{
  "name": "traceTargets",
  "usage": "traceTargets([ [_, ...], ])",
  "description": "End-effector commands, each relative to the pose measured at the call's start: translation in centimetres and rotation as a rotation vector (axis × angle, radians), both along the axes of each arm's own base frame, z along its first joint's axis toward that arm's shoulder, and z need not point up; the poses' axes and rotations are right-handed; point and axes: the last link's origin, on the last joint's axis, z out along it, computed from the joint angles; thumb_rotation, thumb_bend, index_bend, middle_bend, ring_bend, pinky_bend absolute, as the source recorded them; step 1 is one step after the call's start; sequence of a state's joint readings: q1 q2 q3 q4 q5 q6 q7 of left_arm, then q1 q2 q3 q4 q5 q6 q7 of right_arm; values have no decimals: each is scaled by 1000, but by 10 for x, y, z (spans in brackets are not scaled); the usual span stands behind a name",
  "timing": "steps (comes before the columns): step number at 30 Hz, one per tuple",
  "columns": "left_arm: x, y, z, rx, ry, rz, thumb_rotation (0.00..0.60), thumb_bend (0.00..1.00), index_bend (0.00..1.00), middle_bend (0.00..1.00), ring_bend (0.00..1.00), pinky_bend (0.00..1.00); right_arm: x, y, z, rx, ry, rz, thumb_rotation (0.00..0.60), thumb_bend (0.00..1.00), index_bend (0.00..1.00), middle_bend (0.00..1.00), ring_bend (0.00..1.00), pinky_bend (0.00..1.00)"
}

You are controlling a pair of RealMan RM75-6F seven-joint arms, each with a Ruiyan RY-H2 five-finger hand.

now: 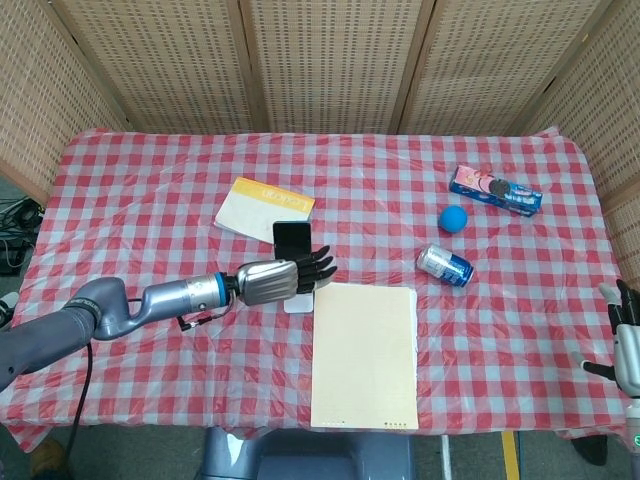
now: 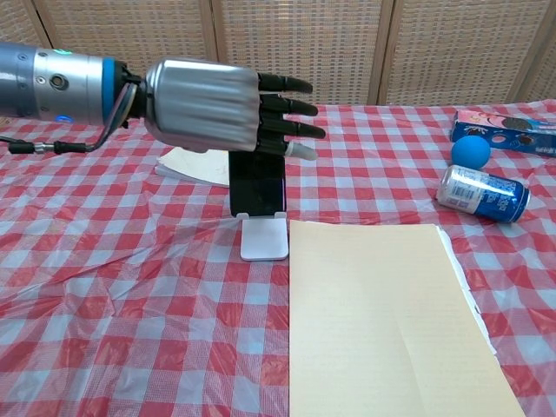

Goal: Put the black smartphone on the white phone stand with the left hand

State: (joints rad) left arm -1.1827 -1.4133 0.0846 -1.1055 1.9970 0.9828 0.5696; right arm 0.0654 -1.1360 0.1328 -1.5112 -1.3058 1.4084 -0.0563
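Black smartphone (image 2: 258, 184) stood upright on the white phone stand (image 2: 263, 238), lower edge seated against the stand's lip, near the top-left corner of the cream paper sheet (image 2: 382, 320). My left hand (image 2: 228, 108) was in front of the phone's upper part in the chest view, fingers straight and apart, gripping nothing; I couldn't tell whether any fingertip touched the glass. My right hand (image 1: 627, 350) sat at the table's far right edge, fingers apart, empty.

Handling judgement: the phone looked rigid, moderately heavy, with smooth slippery glass, breakable if tipped. The stand looked light and likely to skid on the plastic checked tablecloth (image 2: 130, 287). Any re-grip should be on the two long side edges, mid-height, not the faces. Placement looked done.
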Motion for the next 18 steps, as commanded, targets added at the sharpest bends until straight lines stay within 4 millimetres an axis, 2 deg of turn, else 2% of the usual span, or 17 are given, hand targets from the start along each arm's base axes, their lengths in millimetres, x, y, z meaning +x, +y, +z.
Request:
traceTargets([
  [1, -8, -6, 25, -19, -104, 70, 600, 0, 0, 0, 0, 5, 1, 0, -2, 7, 1, 3, 600, 0, 0, 0, 0, 0],
  [5, -26, -19, 56, -27, -336, 279, 600, 0, 0, 0, 0, 0, 3, 1, -3, 14, 3, 6, 600, 0, 0, 0, 0, 0],
  [7, -46, -33, 73, -37, -556, 519, 600, 0, 0, 0, 0, 0, 3, 1, -4, 14, 4, 6, 600, 0, 0, 0, 0, 0],
  [10, -72, -57, 88, -18, -760, 768, 600, 0, 0, 0, 0, 0, 3, 2, -4, 12, 3, 7, 600, 0, 0, 0, 0, 0],
  [12, -87, -68, 94, 8, -831, 862, 600, 0, 0, 0, 0, 0, 4, 2, -3, 12, 3, 9, 600, 0, 0, 0, 0, 0],
  [14, -116, -85, 99, 52, -914, 1005, 600, 0, 0, 0, 0, 0, 3, 2, -3, 10, 3, 8, 600, 0, 0, 0, 0, 0],
  [18, -161, -117, 104, 136, -991, 1180, 600, 0, 0, 0, 0, 0, 3, 2, -3, 10, 4, 9, 600, 0, 0, 0, 0, 0],
])
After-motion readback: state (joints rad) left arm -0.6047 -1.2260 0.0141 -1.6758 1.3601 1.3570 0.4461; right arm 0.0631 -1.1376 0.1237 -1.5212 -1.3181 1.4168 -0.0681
